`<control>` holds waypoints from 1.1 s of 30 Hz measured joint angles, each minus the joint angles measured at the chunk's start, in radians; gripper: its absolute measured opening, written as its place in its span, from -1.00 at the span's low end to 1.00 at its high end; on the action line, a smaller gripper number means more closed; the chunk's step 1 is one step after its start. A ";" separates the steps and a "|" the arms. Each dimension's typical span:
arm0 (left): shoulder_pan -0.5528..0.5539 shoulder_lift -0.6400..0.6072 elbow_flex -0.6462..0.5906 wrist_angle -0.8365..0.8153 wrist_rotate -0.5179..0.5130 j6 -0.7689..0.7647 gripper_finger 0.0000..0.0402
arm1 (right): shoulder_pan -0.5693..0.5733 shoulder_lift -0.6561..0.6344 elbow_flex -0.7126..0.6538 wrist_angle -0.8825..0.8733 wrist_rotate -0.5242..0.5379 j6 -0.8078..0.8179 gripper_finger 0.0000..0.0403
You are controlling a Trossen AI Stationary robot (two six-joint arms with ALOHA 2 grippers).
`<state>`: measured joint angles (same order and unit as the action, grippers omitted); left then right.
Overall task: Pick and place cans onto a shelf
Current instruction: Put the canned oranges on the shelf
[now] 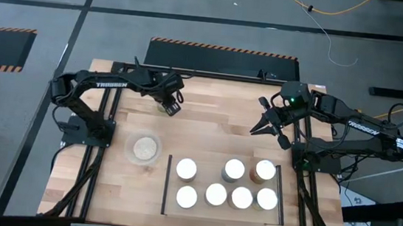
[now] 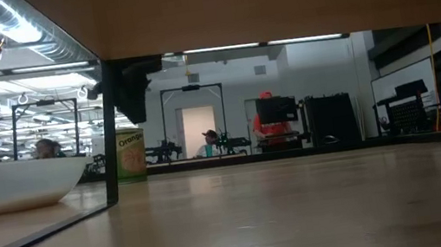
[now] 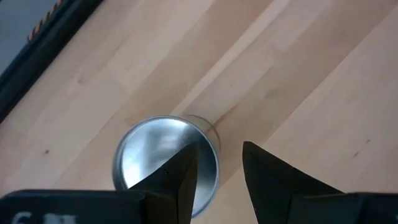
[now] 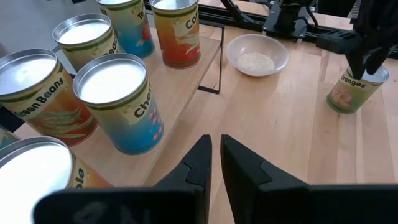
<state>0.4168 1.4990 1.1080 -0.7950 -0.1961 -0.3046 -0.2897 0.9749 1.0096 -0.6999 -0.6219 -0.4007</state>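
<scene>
A lone can with an "Oranges" label stands upright on its base on the wooden table, near the far edge. My left gripper hangs open just over it, pointing steeply down. One finger is above the shiny top and the other is past the can's side. In the low view a thin gap shows between the gripper and this can. Several cans stand upright on the shelf near the front. My right gripper waits shut and empty above the table's far right.
A clear round dish with beige contents sits on the table left of the shelf, between the lone can and the front edge. A black metal frame runs along the table's sides. Bare wood lies between the lone can and the shelf.
</scene>
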 joint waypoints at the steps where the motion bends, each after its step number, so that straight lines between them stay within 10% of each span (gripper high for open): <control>1: 0.000 0.007 0.000 0.000 0.000 0.000 -0.40 | 0.000 0.000 0.000 0.000 0.000 0.000 -0.80; 33: 0.000 0.053 0.001 -0.004 -0.031 -0.001 -0.97 | 0.000 0.000 0.000 -0.001 0.000 0.000 -0.80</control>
<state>0.4164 1.5520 1.1091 -0.7994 -0.2270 -0.3055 -0.2895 0.9749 1.0096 -0.7006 -0.6216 -0.4007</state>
